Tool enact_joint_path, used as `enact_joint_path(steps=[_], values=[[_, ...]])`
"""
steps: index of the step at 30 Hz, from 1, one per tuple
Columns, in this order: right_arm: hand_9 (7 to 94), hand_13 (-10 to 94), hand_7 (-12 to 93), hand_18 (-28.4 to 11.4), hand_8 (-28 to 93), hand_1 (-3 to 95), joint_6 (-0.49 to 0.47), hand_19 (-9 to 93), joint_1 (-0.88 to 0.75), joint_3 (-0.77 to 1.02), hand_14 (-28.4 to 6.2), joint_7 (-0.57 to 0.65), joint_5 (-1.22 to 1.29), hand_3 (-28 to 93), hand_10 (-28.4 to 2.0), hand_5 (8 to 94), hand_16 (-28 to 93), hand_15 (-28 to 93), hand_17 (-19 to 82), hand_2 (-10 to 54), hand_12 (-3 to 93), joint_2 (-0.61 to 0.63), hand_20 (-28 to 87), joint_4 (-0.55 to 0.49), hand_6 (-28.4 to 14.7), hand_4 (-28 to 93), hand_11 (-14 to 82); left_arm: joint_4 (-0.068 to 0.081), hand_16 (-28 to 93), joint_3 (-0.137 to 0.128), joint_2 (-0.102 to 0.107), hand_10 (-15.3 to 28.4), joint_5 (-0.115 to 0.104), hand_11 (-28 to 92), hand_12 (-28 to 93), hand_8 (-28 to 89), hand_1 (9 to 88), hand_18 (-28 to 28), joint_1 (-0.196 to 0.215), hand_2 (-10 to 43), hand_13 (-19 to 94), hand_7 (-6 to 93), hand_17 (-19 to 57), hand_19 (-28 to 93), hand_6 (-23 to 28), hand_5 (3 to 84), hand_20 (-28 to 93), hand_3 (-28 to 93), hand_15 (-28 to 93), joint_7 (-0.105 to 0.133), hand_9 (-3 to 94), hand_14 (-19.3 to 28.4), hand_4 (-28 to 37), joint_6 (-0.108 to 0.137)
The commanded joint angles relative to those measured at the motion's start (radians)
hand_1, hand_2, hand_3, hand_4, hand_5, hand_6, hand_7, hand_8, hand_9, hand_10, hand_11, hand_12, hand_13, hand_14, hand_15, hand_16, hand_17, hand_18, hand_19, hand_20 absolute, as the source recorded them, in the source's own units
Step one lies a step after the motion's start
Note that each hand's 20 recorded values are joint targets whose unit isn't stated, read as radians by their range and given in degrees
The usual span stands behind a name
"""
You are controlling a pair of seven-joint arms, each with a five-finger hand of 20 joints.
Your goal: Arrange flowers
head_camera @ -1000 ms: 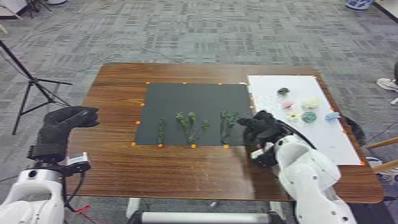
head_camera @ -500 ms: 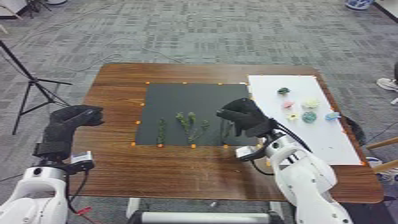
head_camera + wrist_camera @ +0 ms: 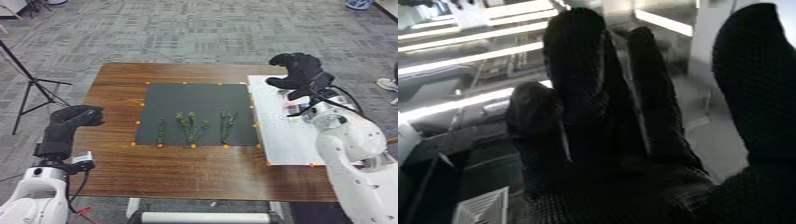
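Observation:
Over the far part of the white sheet [image 3: 284,142], my right hand [image 3: 304,75] is open and holds nothing, its arm hiding most of the flower heads there. A little pink and pale colour shows beside its wrist. In the right wrist view the same hand [image 3: 620,185] has its fingers straight and the thumb apart. Green stems lie on the near half of the black mat: a thin one [image 3: 161,131] at left, a branching one [image 3: 189,129] in the middle and another [image 3: 227,124] at right. My left hand [image 3: 73,120] is closed above the table's left edge.
The brown table [image 3: 178,172] extends around the black mat [image 3: 197,97], with small orange markers along the mat and sheet edges. A black tripod [image 3: 32,80] stands on the floor to the left.
My right hand has risen from beside the right stem, swung over the mat, then moved right and away over the white sheet. The stems lie as before; the left hand has barely shifted.

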Motion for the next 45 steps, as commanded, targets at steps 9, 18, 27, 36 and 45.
enact_joint_path(steps=[9,18,27,36,45], values=[[65.8,75,27,-21.3,-8,34.5,-0.04,90,-0.11,0.044,-10.5,-0.081,-0.095,70,-13.2,56.5,34,57,45,-9.5,19.7,0.191,52,0.153,-0.9,-18,17.8,-0.009,1,-0.005,-0.008,12.5,-0.001,29,18,1,39.8,14.7,0.016,-4.0,49,26.1,4.7,27,2.2,59.0,31,64,48,0.005,59.6,17.6,-14.0,-0.012],[66.1,75,26,-21.3,-9,34.6,-0.058,90,-0.08,0.023,-10.3,-0.096,-0.145,70,-13.0,56.5,34,57,45,-9.5,19.1,0.137,52,0.241,-1.0,-19,17.5,-0.01,1,0.012,-0.006,12.5,-0.002,29,18,2,39.8,14.7,0.013,-4.0,49,26.4,4.6,27,2.0,58.8,31,64,48,0.009,59.5,17.8,-14.0,-0.015],[67.0,76,26,-21.4,-9,35.7,-0.038,90,-0.06,-0.022,-10.0,-0.115,-0.178,71,-12.9,56.5,34,57,45,-9.5,18.9,0.105,52,0.297,-0.9,-19,17.5,-0.006,1,0.022,-0.008,12.5,-0.003,29,18,1,39.7,14.7,0.003,-3.9,49,26.5,4.7,27,2.0,58.8,31,64,48,0.011,59.5,17.7,-13.8,-0.019],[74.8,80,27,-20.0,4,49.0,0.068,91,-0.058,-0.065,-8.1,-0.096,-0.167,66,-11.5,62.5,35,56,47,-9.5,21.5,0.122,51,0.327,0.1,-23,17.3,-0.005,1,0.015,-0.017,12.4,-0.003,29,18,1,39.7,14.7,0.016,-4.0,49,26.2,4.7,27,2.0,58.8,31,64,48,0.008,59.4,17.7,-13.8,-0.017],[88.8,88,27,-17.8,7,58.2,0.207,93,0.049,-0.147,-4.7,-0.047,0.019,62,-9.2,75.9,37,54,55,-9.5,31.0,0.153,53,0.214,0.9,-22,9.4,-0.005,0,-0.039,-0.03,12.7,-0.01,29,18,-4,38.6,13.8,0.09,-3.3,50,26.1,7.4,23,2.0,59.1,29,64,41,0.045,59.4,17.8,-13.9,0.037]])
